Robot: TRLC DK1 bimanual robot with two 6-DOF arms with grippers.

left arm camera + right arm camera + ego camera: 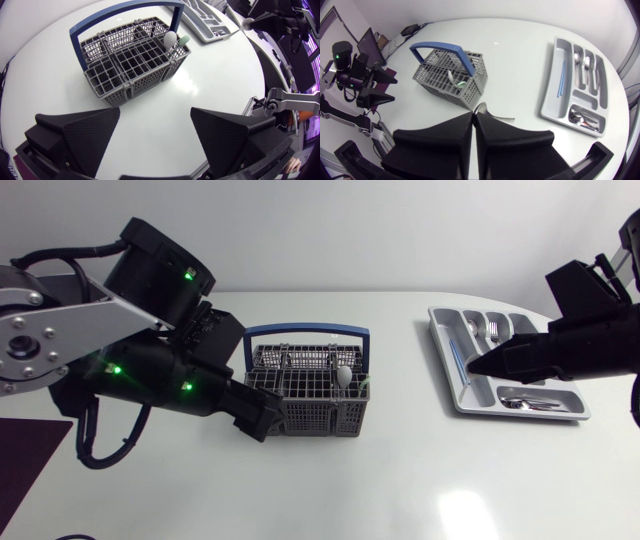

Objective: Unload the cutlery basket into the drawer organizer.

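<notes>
Two end effectors are in play. The left end effector [155, 118] is wide open with only bare table [150, 125] between its fingers. The basket [131, 60] sits just ahead of it, apart from both fingers. From the head view it sits just off the basket's near left corner.

The right end effector [474, 116] is clamped tight on a spoon [481, 108]. The shiny bowl pokes out just past the fingertips and the stem runs off to one side. From the head view its tip lines up over the organizer's [440, 350] left half, near the long slot holding a blue piece [456, 358]. It hangs well above the table. Its own wrist view puts the organizer off to one side and the basket ahead.

The basket stands upright mid-table under its blue handle [306, 332]. A white utensil [343, 375] and a green one [184, 40] stand together in a corner compartment on the organizer side. The organizer lies flat, well apart from the basket, with cutlery in its upper slots and in the end compartment [530, 400].
</notes>
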